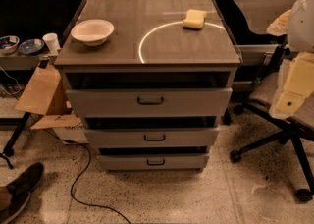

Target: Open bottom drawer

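The grey cabinet (147,46) stands in the middle with three drawers. The bottom drawer (122,162) is the lowest and narrowest-looking front, with a small black bar handle (155,162). A dark gap shows above its front. The middle drawer (117,138) and the top drawer (108,102) sit above it, each with a dark gap above. My gripper is in view. A white rounded part (301,21) at the right edge may be my arm, well to the right of the cabinet and above the drawers.
A white bowl (92,31) and a yellow sponge (195,19) lie on the cabinet top. An office chair (289,134) stands to the right. Cardboard (41,90), a black cable (81,174) and a shoe (19,188) are at the left on the floor.
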Tool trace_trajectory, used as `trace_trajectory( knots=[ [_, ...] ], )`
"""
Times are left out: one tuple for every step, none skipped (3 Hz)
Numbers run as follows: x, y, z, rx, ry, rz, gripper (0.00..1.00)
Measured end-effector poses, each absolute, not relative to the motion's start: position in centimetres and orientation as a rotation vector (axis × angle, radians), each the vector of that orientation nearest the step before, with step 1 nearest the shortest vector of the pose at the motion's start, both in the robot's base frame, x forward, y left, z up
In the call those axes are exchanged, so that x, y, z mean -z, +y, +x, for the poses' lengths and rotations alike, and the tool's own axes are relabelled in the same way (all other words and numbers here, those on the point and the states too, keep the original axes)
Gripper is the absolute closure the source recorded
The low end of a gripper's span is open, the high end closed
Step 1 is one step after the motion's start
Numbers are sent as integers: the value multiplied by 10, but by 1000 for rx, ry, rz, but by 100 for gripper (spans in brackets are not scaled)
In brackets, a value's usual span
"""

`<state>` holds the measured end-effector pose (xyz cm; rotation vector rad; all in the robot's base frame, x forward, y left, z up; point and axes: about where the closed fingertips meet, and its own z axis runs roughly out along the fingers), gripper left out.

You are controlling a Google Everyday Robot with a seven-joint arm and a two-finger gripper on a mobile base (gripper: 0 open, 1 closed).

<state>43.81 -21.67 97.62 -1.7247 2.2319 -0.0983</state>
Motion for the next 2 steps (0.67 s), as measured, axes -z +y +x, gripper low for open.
trace_trajectory(
  knots=[
    [-976,-217,438,98,2231,-1725,0],
    [-969,-206,436,79,2201,-1742,0]
  ],
)
